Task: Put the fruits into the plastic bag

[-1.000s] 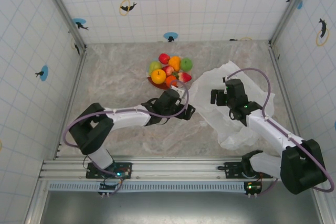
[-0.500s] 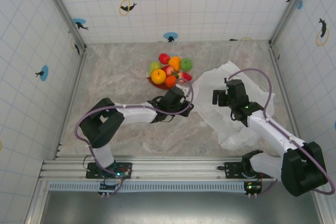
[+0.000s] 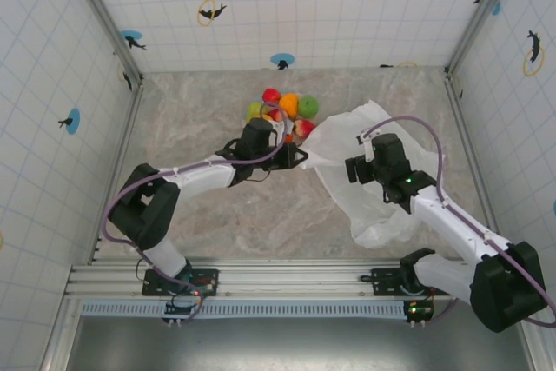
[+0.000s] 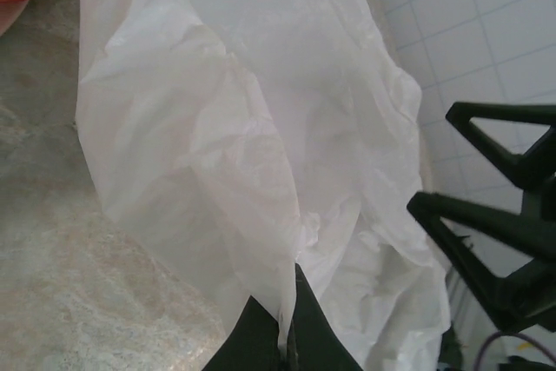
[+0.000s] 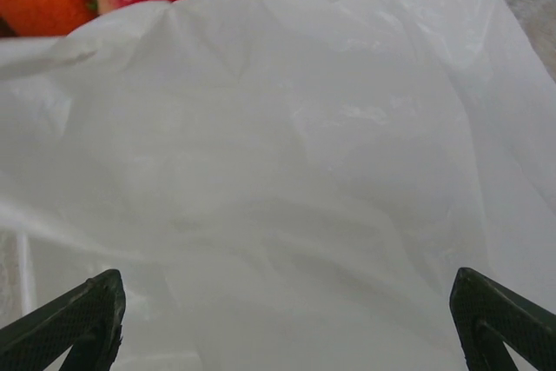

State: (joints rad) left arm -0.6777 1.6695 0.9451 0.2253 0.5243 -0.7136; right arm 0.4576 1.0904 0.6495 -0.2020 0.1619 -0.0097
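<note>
The fruits (image 3: 285,109) sit in a little heap at about 12 o'clock on the desk (image 3: 191,119). None of them looks to be in the plastic bag (image 3: 382,210) yet. The bag lies crumpled at about 4 o'clock from the heap, and one corner reaches up close to the fruits. The left end effector (image 4: 287,336) is shut tight on a thin fold at the bag's 10 o'clock edge. The right end effector (image 5: 287,319) hangs over the bag with its fingers wide apart and holds nothing. The bag is very thin, so the pinched fold could slip out or tear if the left arm pulls hard. The pinch may also have caught both layers, and then the mouth would not open for any fruit. The left arm is right beside the heap too, so a bump could send the round fruits rolling across the desk.
</note>
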